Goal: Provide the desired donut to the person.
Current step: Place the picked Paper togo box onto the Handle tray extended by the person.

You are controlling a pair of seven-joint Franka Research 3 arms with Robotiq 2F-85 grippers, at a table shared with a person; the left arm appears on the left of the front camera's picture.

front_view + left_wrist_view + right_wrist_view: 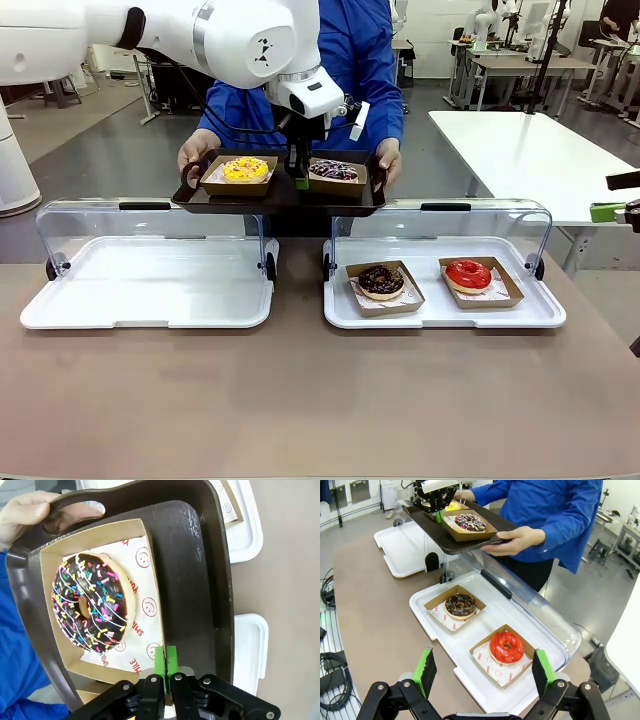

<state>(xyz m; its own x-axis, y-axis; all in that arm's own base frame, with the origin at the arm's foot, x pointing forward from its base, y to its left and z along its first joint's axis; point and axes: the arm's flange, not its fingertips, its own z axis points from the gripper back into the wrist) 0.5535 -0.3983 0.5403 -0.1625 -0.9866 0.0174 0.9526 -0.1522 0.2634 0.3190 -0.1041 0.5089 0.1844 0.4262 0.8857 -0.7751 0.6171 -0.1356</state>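
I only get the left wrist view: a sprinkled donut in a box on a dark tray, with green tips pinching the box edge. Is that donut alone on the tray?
Observer: No. A yellow donut sits boxed beside the sprinkled donut's box on the tray.
Operator: I see one hand. Who holds the tray?
Observer: A person in blue; a second hand grips the other end.
Operator: What is the other pincer doing?
Observer: The right pincer is open, near a white tray that holds a chocolate donut and a red donut.
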